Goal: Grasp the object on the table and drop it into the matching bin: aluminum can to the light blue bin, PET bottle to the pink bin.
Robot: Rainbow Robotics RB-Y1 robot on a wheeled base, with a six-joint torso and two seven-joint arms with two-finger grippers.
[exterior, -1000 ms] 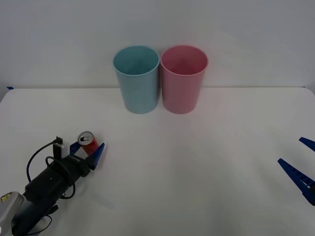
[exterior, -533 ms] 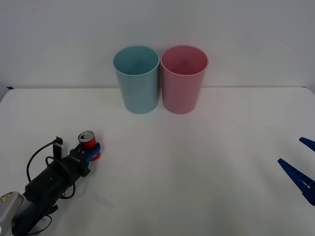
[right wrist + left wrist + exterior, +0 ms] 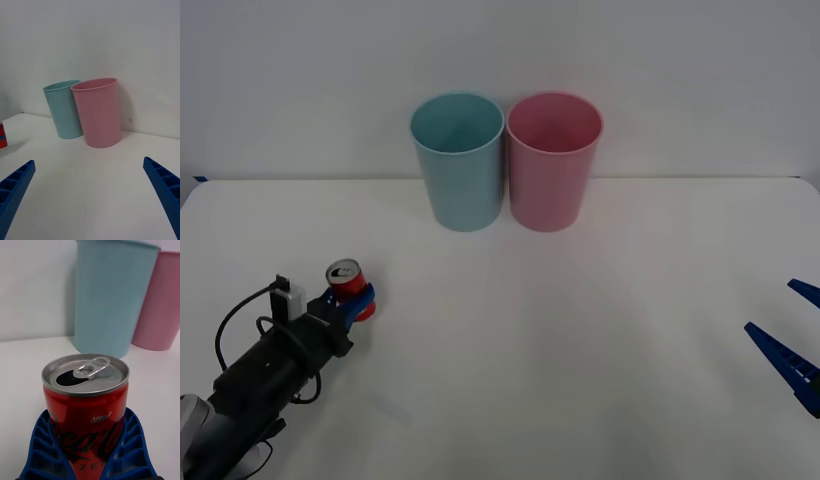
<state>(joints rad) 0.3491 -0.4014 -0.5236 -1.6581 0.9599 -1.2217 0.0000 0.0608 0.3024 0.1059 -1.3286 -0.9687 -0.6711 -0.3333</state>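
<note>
White and flat, the table [image 3: 580, 330] takes up most of what you see from the front view, running from the near edge out to the pale wall at the far side; on it, at the far middle, your two bins stand upright and side by side, so close that you cannot tell whether their walls touch. You have the light blue bin [image 3: 458, 160] on the left and the pink bin [image 3: 554, 160] on the right; both are open-topped and taper downward; the right wrist view shows the same pair with the pink bin [image 3: 98, 112] partly in front of the light blue bin [image 3: 63, 109].

Your left arm reaches in from the near left corner, dark and wrapped with a looping black cable [image 3: 240, 320]; at its end the left gripper [image 3: 356, 299] has its blue ribbed fingers [image 3: 132, 450] closed against both sides of the aluminum can [image 3: 347, 283].

Your right gripper [image 3: 800, 345] sits at the near right edge, well apart from the bins and the can; its blue fingers [image 3: 165, 187] are spread wide with nothing between them.

Smallest of all, the can [image 3: 86, 405] stands upright in that left-hand pinch at the near left of the table, well short of the bins; its silver top shows the pull tab [image 3: 92, 366] and an open mouth, and black lettering runs across its red side.
</note>
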